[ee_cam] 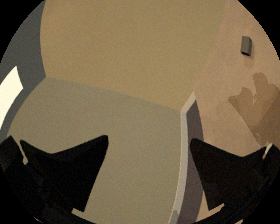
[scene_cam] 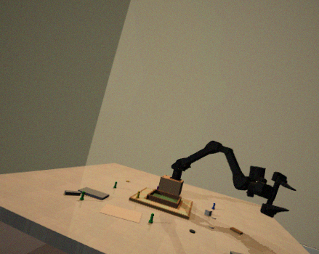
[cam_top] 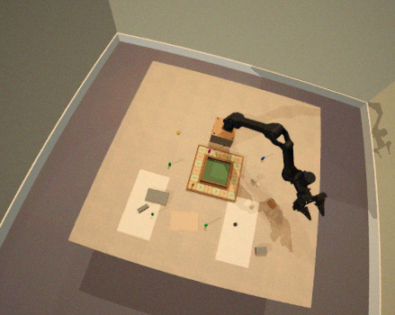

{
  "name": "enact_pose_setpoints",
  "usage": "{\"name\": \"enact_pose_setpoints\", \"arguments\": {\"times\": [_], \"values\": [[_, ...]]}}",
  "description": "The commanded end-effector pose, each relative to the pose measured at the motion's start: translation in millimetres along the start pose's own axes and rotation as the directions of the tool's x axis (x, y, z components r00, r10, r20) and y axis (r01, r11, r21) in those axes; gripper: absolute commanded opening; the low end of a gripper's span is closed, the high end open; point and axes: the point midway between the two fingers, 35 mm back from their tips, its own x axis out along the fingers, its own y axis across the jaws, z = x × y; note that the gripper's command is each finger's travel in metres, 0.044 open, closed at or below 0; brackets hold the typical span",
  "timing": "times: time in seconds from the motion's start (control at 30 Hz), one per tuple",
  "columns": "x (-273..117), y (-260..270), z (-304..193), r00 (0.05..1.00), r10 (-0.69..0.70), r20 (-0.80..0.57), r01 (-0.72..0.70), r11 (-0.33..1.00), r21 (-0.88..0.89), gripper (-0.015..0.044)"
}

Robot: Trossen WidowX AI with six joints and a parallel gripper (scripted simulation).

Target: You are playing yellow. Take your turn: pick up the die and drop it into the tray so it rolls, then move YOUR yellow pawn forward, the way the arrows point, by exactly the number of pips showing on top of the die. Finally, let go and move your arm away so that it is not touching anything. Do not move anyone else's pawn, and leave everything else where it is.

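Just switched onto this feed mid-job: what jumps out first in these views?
The black arm reaches far out over the table's right side, its claw wide open, holding nothing and hanging in the air well away from the game. The square board with its green tray sits mid-table beside the arm's base. Small pawns stand scattered around it, such as a green pawn near the front and a blue pawn to the right.

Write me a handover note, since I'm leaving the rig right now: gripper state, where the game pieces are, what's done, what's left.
Gripper: open, empty, raised in the air over the table's far right side, away from the board.
Yellow pawn: on the board's left border near its front corner.
Tray: green centre of the board; no die visible inside.
Die: too small to identify for certain.
Done: nothing evident.
Left: find and roll the die, move the pawn, retreat.
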Motion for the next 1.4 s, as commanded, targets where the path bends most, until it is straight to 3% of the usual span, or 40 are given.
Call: {"name": "enact_pose_setpoints", "arguments": {"times": [0.0,0.13,0.3,0.47,0.8,1.2,1.37], "values": [[0.0,-1.3,0.3,1.0,-0.009,-0.003,0.009,1.0,-0.004,0.0374],[-6.0,-29.1,7.8,0.979,-0.194,-0.062,0.188,0.979,-0.084,0.0275],[-33.8,-71.2,24.2,0.874,-0.47,-0.128,0.443,0.876,-0.193,0.0275],[-82.5,-107.4,47.8,0.683,-0.712,-0.165,0.658,0.697,-0.284,0.0275],[-153.7,-131.4,74.6,0.404,-0.895,-0.189,0.822,0.446,-0.354,0.0275],[-269.0,-131.0,108.8,-0.033,-0.975,-0.218,0.911,0.06,-0.408,0.0275],[-277.1,-130.3,111.3,-0.052,-0.974,-0.219,0.911,0.043,-0.409,0.0275]]}}
